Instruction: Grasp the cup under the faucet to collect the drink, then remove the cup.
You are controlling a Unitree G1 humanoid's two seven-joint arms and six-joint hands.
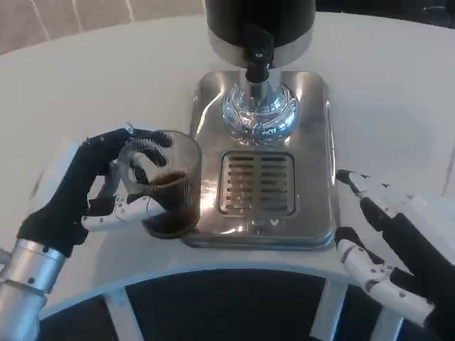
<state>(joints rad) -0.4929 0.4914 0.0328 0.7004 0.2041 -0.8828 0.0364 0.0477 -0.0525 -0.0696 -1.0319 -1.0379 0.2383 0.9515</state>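
A clear glass cup with dark drink in its lower part is held up in the air by the left edge of the steel drip tray, off the slotted grate. My left hand grips the cup from the left, fingers wrapped around its wall. The black faucet of the dispenser hangs over the chrome base at the back of the tray, with nothing under it. My right hand lies at the tray's front right corner with fingers apart, holding nothing.
The white round table curves toward me, and its front edge runs just below the tray. Dark floor and white table legs show beneath the edge. Bare tabletop stretches to the left and right of the tray.
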